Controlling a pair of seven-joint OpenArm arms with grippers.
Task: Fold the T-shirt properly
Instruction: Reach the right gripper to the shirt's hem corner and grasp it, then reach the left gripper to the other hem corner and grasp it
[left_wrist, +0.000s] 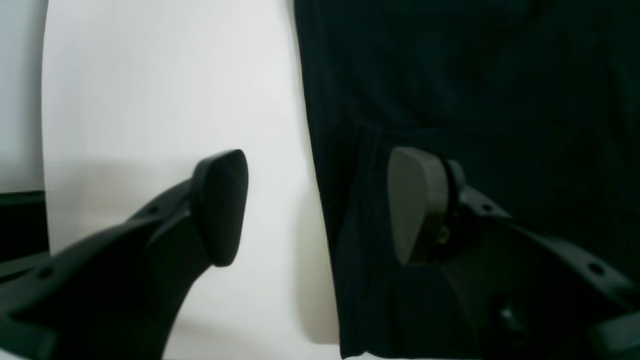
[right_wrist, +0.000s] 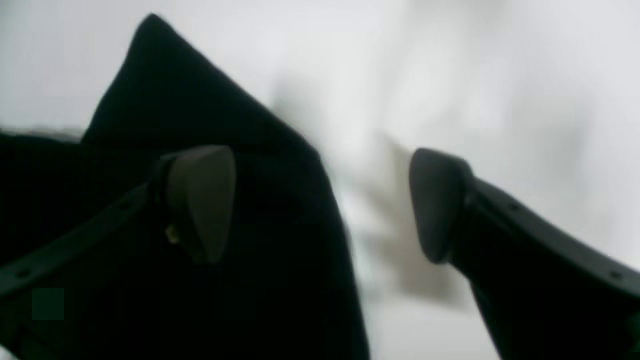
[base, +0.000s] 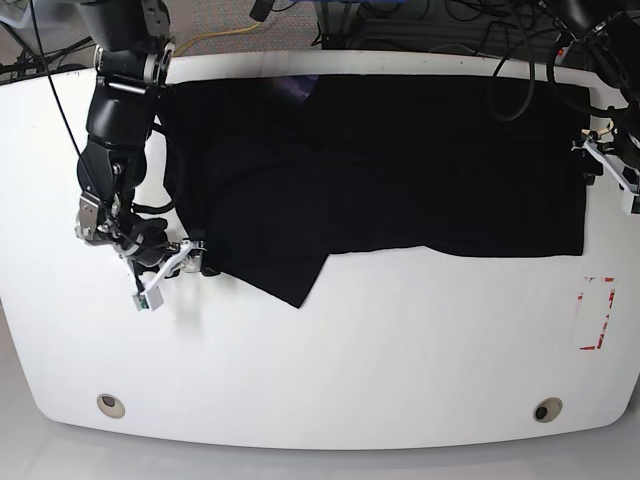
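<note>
- The T-shirt (base: 400, 170) lies spread across the far half of the desk (base: 330, 370), one flap hanging down toward the middle near the left side as I face it.
- The right gripper (base: 172, 262) sits low at the cloth's near-left edge, jaws wide, one finger over the fabric and one over bare desk; nothing held.
- The left gripper (base: 610, 160) waits at the shirt's opposite end by the desk's right edge, only partly open and empty.
- To do this well, I'd say each claw should sink until the lower finger slides under the hem, then pinch one layer only, both ends lifting together so the fold stays square.
- The right wrist view shows a peaked corner (right_wrist: 155, 75) of cloth lying flat, as the base view does.
- The left wrist view shows the straight hem (left_wrist: 320, 200) running between the fingers; the base view leaves that too small to tell.
</note>
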